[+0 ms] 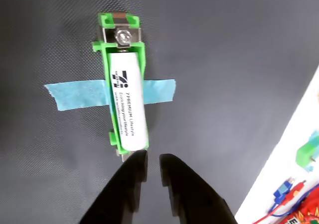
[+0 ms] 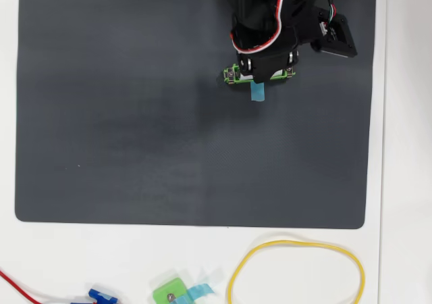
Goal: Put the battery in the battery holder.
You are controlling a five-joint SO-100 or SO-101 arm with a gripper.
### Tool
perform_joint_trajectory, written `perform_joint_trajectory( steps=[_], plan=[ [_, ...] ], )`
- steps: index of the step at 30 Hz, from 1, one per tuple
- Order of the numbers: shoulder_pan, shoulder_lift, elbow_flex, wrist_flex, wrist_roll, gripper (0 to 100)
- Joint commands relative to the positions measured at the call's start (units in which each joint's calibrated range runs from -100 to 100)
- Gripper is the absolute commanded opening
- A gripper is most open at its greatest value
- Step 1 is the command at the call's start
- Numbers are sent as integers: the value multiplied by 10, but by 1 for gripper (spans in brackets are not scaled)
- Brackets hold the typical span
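In the wrist view the white battery [image 1: 128, 102] with dark print lies lengthwise inside the bright-green battery holder [image 1: 106, 69]. A metal contact and a screw sit at the holder's far end. A light-blue tape strip [image 1: 75, 95] crosses under the holder and fixes it to the mat. My gripper [image 1: 153, 158] hovers just in front of the holder's near end, its black fingers slightly apart with nothing between them. In the overhead view the arm [image 2: 270, 27] covers most of the holder [image 2: 233, 75], and the battery is hidden there.
The black mat [image 2: 135, 115] lies on a white table [image 2: 405, 182]. Off the mat's front edge are a yellow cable loop [image 2: 297, 244], a small squarish green piece with blue tape [image 2: 170, 292], a blue connector [image 2: 102, 295] and a red wire [image 2: 13, 284].
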State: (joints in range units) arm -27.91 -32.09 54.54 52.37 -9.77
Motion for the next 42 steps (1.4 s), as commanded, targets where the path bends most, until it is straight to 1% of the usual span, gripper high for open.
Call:
perform_joint_trajectory(
  steps=[1, 11, 15, 42],
  plan=[
    [8, 48, -11, -4, 4, 0],
    [9, 72, -14, -7, 4, 0],
    [9, 74, -15, -26, 4, 0],
    [9, 76, -16, -18, 5, 0]
  ],
)
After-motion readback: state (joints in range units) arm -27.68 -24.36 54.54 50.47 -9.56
